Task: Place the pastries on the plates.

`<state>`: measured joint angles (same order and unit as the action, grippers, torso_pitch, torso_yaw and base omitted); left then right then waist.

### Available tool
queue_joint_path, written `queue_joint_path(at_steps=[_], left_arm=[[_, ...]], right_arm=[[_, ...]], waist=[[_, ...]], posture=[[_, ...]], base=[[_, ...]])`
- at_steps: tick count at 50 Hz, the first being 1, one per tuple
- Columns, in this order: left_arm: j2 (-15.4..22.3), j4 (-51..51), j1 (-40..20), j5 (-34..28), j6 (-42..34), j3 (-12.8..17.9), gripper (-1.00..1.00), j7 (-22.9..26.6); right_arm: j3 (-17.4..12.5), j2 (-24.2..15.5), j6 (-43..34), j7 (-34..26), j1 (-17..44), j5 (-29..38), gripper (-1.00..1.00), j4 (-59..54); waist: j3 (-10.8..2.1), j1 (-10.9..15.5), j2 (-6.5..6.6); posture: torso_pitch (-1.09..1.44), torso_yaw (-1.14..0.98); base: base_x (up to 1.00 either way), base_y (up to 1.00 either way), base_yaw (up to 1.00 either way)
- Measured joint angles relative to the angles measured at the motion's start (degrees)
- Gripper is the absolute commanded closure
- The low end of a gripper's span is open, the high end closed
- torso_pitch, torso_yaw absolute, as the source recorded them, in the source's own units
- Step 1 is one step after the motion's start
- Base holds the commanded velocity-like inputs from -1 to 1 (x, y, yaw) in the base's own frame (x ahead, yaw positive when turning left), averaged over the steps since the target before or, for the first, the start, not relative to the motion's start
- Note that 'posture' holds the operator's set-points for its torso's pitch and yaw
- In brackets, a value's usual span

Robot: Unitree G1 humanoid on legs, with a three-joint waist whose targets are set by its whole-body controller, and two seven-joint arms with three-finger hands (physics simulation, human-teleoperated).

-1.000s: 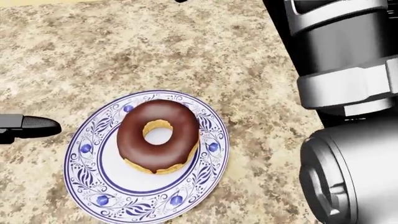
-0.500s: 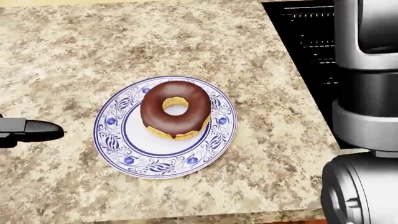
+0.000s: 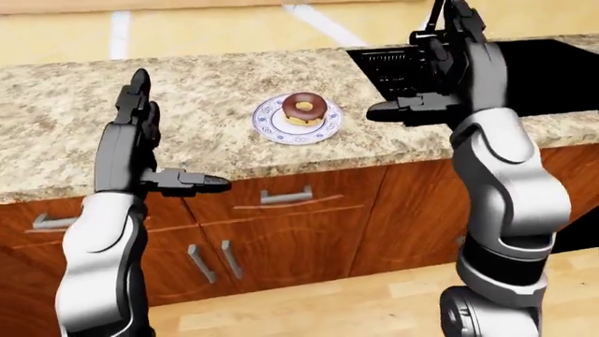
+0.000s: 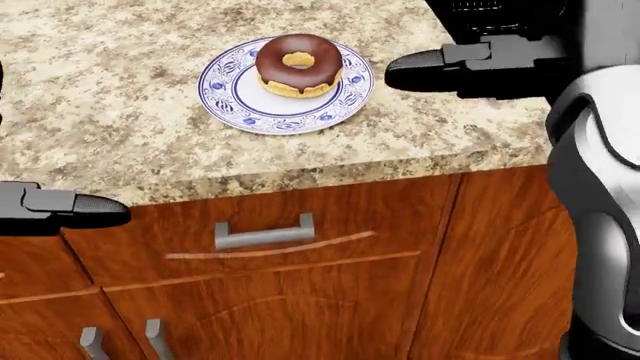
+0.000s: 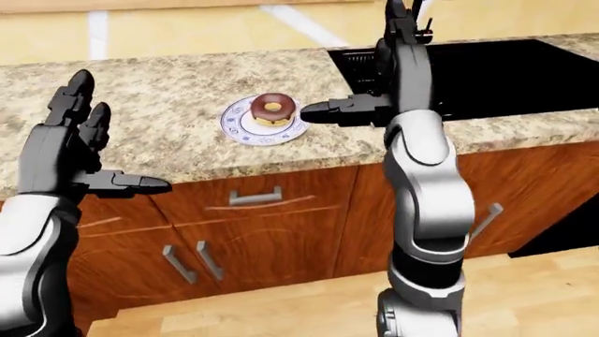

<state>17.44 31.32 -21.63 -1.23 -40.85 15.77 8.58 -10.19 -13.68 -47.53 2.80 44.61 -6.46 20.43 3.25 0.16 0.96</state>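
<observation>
A chocolate-glazed donut [image 4: 298,61] lies on a white plate with a blue pattern [image 4: 225,90] on the granite counter [image 4: 100,112], near its edge. My left hand [image 3: 163,140] is open and empty, fingers raised, thumb pointing right, held in front of the cabinet, left of and below the plate. My right hand [image 3: 421,63] is open and empty, fingers raised, thumb pointing left, just right of the plate and apart from it. I see no other pastry or plate.
A black recessed appliance [image 3: 562,70] sits in the counter right of the plate, behind my right arm. Below the counter are wooden drawers with a metal handle [image 4: 262,234] and cabinet doors. A wooden floor [image 3: 328,309] lies below.
The head camera has pulled back from the counter: the plate shifted from the middle to the top of the view, and the cabinet front now shows. The donut stays on the plate.
</observation>
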Motion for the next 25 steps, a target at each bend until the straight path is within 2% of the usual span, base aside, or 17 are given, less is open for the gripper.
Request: queue_joint_path(at_steps=[1, 2, 3, 7, 13, 15, 17, 18, 19, 21, 25], left_arm=[[0.3, 1.0, -0.2, 0.0, 0.4, 0.5, -1.00, 0.0], [0.5, 1.7, -0.1, -0.2, 1.0, 1.1, -1.00, -0.1], [0.4, 2.1, 0.3, -0.4, 1.5, 1.6, -1.00, -0.2], [-0.3, 1.0, 0.6, -0.8, 1.4, 1.3, -1.00, -0.6], [-0.1, 1.3, 0.3, -0.4, 2.3, 1.5, -1.00, -0.8], [-0.1, 1.1, 0.3, -0.3, 2.3, 1.8, -1.00, -1.1], [0.2, 1.2, -0.6, -0.1, 2.1, 2.2, -1.00, -1.5], [0.0, 1.4, -0.8, 0.1, 2.2, 2.0, -1.00, -1.7], [-0.4, 1.6, -0.3, 0.3, 2.3, 1.5, -1.00, -1.8], [-0.5, 1.5, 0.4, 1.1, 1.9, 0.8, -1.00, -1.7], [0.1, 1.9, -0.5, 1.8, 2.0, 1.5, -1.00, -2.1]], right_arm=[[0.5, 0.2, 0.8, 0.5, -0.5, -0.5, -1.00, 0.1], [1.2, 0.7, 1.7, 0.9, -1.4, -0.9, -1.00, 0.6], [2.0, 1.2, 2.3, 1.1, -2.7, -1.4, -1.00, 1.0], [2.9, 1.3, 2.4, 1.3, -4.7, -2.7, -1.00, 0.1], [3.5, 1.8, 6.2, 1.3, -5.7, -1.3, -1.00, 2.9], [4.1, 2.3, 6.9, 1.0, -6.1, -0.8, -1.00, 2.7], [4.3, 2.7, 7.1, 0.6, -6.4, -0.4, -1.00, 2.3], [4.2, 2.5, 7.2, 0.4, -6.8, -0.2, -1.00, 2.1], [3.9, 2.5, 7.1, 0.3, -7.7, 0.1, -1.00, 1.8], [3.2, 2.6, 6.3, 0.4, -8.5, 0.8, -1.00, 1.6], [2.7, 2.4, 6.5, 0.4, -7.3, 1.5, -1.00, 3.3]], waist=[[0.62, -0.1, 2.09], [1.52, 0.3, 3.24], [2.08, 0.5, 3.40], [-0.01, 1.1, 3.03], [0.03, 2.4, -0.42], [-0.18, 3.0, -2.12], [-0.83, 3.3, -4.97], [-0.69, 3.0, -5.17], [0.17, 2.3, -4.56], [0.11, 2.0, -4.40], [0.69, 1.3, -1.04]], posture=[[0.00, 0.00], [0.00, 0.00], [0.00, 0.00], [0.00, 0.00], [0.00, 0.00], [0.00, 0.00], [0.00, 0.00], [0.00, 0.00], [0.00, 0.00], [0.00, 0.00], [0.00, 0.00]], base=[[0.03, -0.95, 0.00], [0.04, -0.95, 0.00], [0.05, -0.94, 0.00], [0.04, -0.94, 0.00], [0.05, -0.95, 0.00], [0.07, -0.95, 0.00], [0.11, -0.95, 0.00], [0.14, -0.96, 0.00], [0.14, -0.96, 0.00], [0.15, -0.97, 0.00], [0.16, -0.97, 0.00]])
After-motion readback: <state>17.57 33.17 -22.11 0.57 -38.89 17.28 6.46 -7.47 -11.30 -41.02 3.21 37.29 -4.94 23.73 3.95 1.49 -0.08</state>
